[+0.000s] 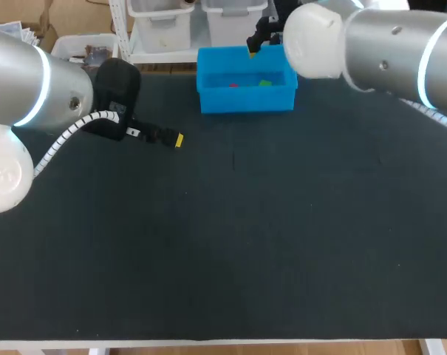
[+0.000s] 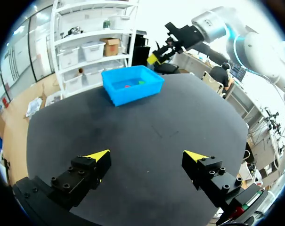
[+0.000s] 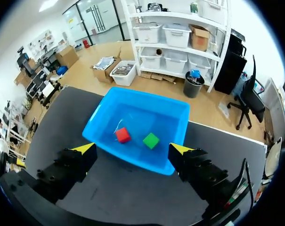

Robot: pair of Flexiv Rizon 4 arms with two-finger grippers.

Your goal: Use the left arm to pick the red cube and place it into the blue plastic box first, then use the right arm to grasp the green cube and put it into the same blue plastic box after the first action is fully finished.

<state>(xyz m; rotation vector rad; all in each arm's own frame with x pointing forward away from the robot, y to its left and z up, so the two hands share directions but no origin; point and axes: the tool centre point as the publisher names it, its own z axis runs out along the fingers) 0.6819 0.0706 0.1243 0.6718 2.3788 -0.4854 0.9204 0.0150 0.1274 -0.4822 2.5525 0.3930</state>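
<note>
Left tool (image 2: 148, 156): fingers spread wide, nothing between them, well above the dark table (image 1: 245, 244), on the left side, well apart from the box.

Blue plastic box (image 1: 245, 101): at the table's far edge, about the middle. Red cube (image 3: 123, 135) and green cube (image 3: 151, 140) both lie on its floor, close together but not touching. Red is to the left of green in the head view.

Right tool (image 3: 132, 149): hovers above the box, fingers wide, empty.
</note>
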